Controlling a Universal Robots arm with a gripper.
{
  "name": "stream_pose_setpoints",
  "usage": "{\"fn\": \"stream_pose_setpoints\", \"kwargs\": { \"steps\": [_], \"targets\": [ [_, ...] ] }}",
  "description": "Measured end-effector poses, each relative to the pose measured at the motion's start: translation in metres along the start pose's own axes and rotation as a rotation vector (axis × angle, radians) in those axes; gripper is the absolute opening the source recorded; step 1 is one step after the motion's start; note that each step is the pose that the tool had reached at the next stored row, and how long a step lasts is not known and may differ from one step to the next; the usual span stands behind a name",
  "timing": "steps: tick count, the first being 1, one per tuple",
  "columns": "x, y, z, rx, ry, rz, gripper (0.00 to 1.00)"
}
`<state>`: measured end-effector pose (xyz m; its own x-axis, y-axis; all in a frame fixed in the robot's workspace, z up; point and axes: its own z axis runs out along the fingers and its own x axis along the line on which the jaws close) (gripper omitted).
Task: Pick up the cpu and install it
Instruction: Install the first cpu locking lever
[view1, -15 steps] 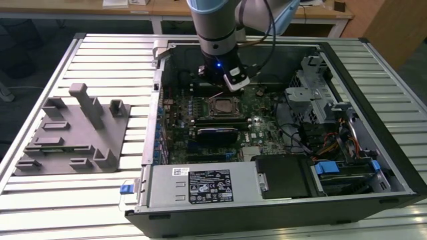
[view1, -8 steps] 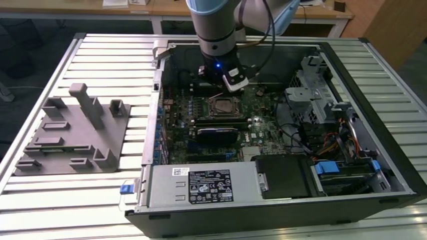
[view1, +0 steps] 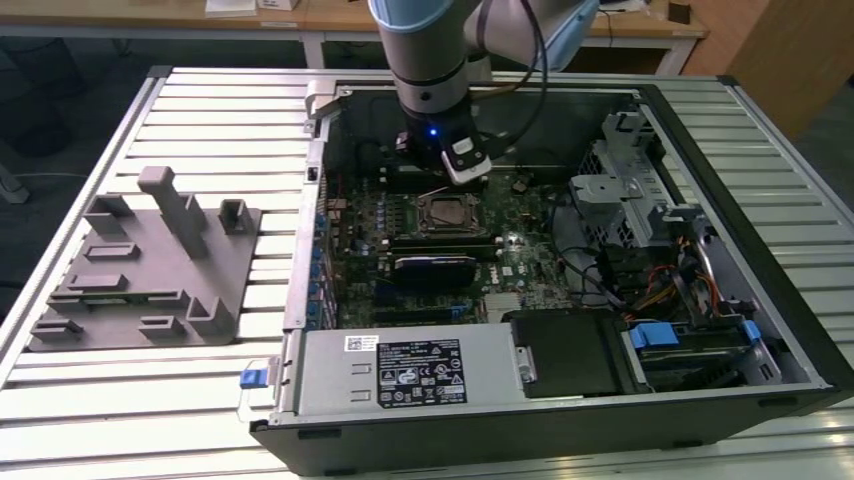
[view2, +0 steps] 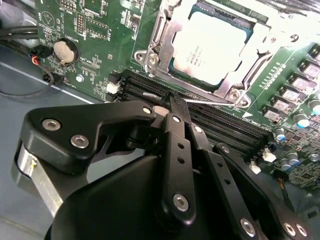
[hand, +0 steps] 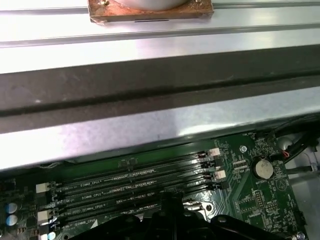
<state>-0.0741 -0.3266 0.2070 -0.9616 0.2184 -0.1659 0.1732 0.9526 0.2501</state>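
Silvery metal: the cpu (view2: 212, 47) shows its pale top in the second wrist view, seated flat in the socket frame (view2: 150, 50) on the green motherboard (view2: 95, 30).
Cpu in the exterior view: a small square (view1: 442, 212) near the middle of the board inside the open computer case (view1: 747, 330).
Gripper: in the second wrist view its black fingers meet at one tip (view2: 174, 106) with nothing between them (clenched and empty), above the memory slots (view2: 220, 127) just beside the socket.
Gripper in the first wrist view: the joined tip (hand: 169, 200) sits over the same rows of slots (hand: 130, 182).
Arm: in the exterior view the gripper (view1: 461, 170) hangs just behind the socket, apart from the chip.
Coin cell: a round battery (view2: 64, 50) lies on the board, well apart from the socket.
Tray: a grey plastic tray (view1: 147, 265) with upright posts rests on the slatted table (view1: 174, 410) at the exterior view's left, outside the case.
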Motion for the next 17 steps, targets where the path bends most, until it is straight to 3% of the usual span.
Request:
{"fn": "stream_pose_setpoints", "kwargs": {
  "steps": [8, 17],
  "targets": [
    [0.0034, 0.0021, 0.0041, 0.0043, -0.0066, 0.025, 0.11],
    [0.0074, 0.0008, 0.0057, 0.0036, -0.0104, 0.025, 0.11]
  ]
}}
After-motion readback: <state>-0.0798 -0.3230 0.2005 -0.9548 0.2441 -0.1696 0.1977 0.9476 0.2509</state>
